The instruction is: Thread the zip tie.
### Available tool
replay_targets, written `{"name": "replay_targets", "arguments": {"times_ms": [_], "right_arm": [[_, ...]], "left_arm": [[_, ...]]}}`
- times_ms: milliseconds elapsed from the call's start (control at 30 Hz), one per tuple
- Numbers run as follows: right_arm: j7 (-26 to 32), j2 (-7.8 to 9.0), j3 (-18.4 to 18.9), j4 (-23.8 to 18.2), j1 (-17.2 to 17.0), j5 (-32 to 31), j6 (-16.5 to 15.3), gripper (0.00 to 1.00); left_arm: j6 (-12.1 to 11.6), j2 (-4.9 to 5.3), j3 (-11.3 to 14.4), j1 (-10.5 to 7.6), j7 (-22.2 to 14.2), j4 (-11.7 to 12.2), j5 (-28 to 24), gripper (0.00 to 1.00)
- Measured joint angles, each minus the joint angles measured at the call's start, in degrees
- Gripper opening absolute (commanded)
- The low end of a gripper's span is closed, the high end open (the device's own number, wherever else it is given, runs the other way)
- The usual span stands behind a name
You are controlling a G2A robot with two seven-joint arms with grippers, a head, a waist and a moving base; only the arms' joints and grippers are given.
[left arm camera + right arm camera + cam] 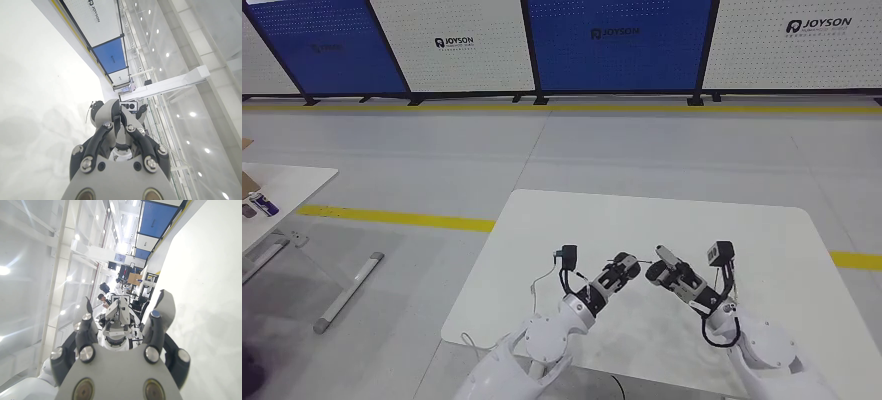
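The zip tie is a thin dark strip with a small head at one end. From my left wrist it stands out against the white table, just beside one of the fingers of my right end effector. I cannot tell whether the two touch or what holds the strip. My left end effector has its fingers pressed together tip to tip, and I cannot make out whether anything is pinched between them. My right end effector is spread wide and faces my left one head-on, the tips of the two close together. Both hang over the near half of the table, closer to its near edge than its far one, about midway between its side edges.
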Motion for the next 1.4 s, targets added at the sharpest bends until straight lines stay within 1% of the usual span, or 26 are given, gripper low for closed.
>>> {"name": "replay_targets", "arguments": {"times_ms": [33,133,267,333,733,833,933,1033,1100,1167,1233,1267,1400], "right_arm": [[0.7,0.12,0.6,0.1,-0.2,0.5,0.2,1.0],[5.8,0.69,3.1,0.2,-1.2,3.8,1.1,1.0],[13.7,1.66,6.9,-0.6,-2.7,7.2,2.1,1.0],[15.4,1.85,7.6,-0.9,-3.0,7.8,2.5,1.0],[15.5,1.84,7.6,-0.9,-3.0,7.8,2.5,1.0],[15.5,1.84,7.6,-0.9,-3.0,7.8,2.5,1.0],[15.5,1.84,7.6,-0.9,-3.0,7.8,2.5,1.0],[15.5,1.84,7.6,-0.9,-3.0,7.8,2.5,1.0],[15.5,1.84,7.6,-0.9,-3.0,7.8,2.5,1.0],[15.5,1.84,7.6,-0.9,-3.0,7.8,2.5,1.0],[15.5,1.84,7.6,-0.9,-3.0,7.8,2.5,1.0],[15.5,1.84,7.6,-0.9,-3.0,7.8,2.5,1.0],[15.5,1.84,7.6,-0.9,-3.0,7.8,2.5,1.0]], "left_arm": [[-0.1,0.11,-0.5,0.24,-0.2,-0.2,-0.1,0.0],[0.1,0.61,-2.8,1.26,-1.5,-0.7,-0.2,0.0],[1.7,1.67,-6.9,2.86,-6.9,-2.1,-0.5,0.0],[2.0,1.88,-8.0,3.29,-7.7,-2.6,-1.0,0.0],[2.0,1.87,-8.0,3.3,-7.7,-2.6,-1.1,0.0],[1.4,1.92,-8.1,3.33,-9.2,-2.7,-2.2,0.0],[1.8,2.2,-9.8,3.6,-12.7,-3.3,-6.4,0.0],[1.9,2.69,-12.3,4.08,-16.7,-4.5,-9.6,0.0],[1.7,3.05,-14.6,4.63,-18.9,-6.5,-11.8,0.0],[1.7,3.53,-16.7,5.6,-20.7,-9.5,-11.1,0.0],[2.5,3.95,-18.0,6.48,-22.7,-11.8,-9.0,0.0],[2.8,4.05,-18.3,6.66,-23.2,-12.3,-8.3,0.0],[2.8,4.04,-18.2,6.62,-23.1,-12.1,-8.6,0.0]]}}
